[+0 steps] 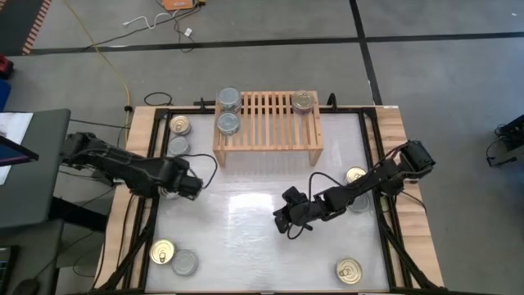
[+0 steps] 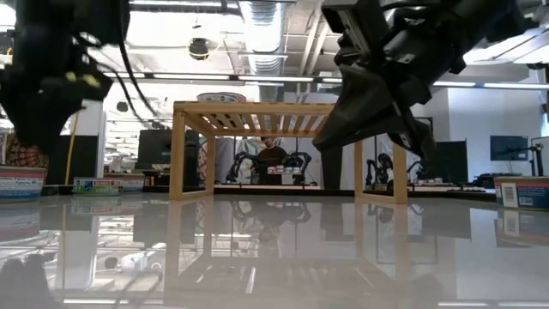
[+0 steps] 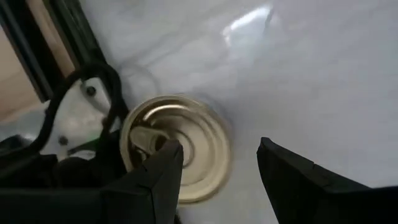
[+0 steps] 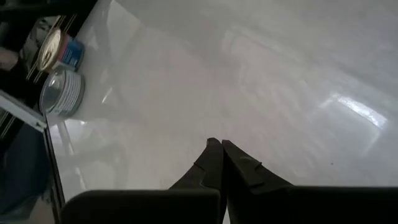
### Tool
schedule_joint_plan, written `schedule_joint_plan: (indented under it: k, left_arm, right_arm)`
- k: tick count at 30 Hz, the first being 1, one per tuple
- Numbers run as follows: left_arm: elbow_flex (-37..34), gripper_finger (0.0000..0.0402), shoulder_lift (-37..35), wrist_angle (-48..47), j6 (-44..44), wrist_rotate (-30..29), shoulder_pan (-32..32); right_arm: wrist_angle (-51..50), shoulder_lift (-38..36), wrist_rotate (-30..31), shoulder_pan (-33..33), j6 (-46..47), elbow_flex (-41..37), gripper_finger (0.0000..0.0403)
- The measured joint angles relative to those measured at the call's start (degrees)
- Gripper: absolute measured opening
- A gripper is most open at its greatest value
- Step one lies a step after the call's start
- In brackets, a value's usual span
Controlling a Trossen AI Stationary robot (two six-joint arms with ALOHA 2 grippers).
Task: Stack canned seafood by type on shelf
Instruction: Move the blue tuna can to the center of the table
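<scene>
**Left gripper over gold-lid tin, right gripper closed and empty**

No brand or writing can be read; blue labels are seen on tins (image 2: 21, 182) at the table edges in the low view. The left gripper (image 3: 217, 171) is held with fingers spread above a gold pull-tab tin (image 3: 180, 146) near the left edge, nothing pinched. The right gripper (image 4: 219, 163) is pressed together, empty, over mid-table. The shelf (image 1: 268, 123) is placed at the table's far side; two silver tins (image 1: 228, 111) are set at its left end, one gold tin (image 1: 304, 102) at its right. Other tins are scattered along both sides. The table (image 1: 246, 246) is glossy white, reflective. Behind it, ceiling lights, monitors and a seated person (image 2: 273, 157) are seen.
</scene>
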Motion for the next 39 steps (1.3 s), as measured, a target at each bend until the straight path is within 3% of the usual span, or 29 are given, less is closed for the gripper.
schedule_joint_plan:
  k: [5,15,28,33,39]
  left_arm:
    - [-2.7,0.0196,3.9,2.1,2.9,4.5,2.8]
    - [-2.7,0.0196,11.4,12.8,8.5,8.0,2.6]
    - [13.6,0.0196,12.6,29.0,10.5,7.3,0.0]
    - [19.9,0.0196,12.6,24.4,12.3,3.1,-0.2]
    - [19.2,0.0196,12.4,13.9,7.7,2.7,-0.7]
  right_arm:
    - [0.1,0.0,0.2,-1.2,1.9,0.0,0.0027]
    - [0.5,0.0,0.3,-2.3,1.9,0.0,0.0027]
    - [1.3,0.0,0.4,-0.9,1.9,0.0,0.0027]
    - [2.3,0.0,0.3,-0.4,2.5,0.0,0.0027]
    - [5.4,0.0,0.4,-0.4,2.9,0.0,0.0027]
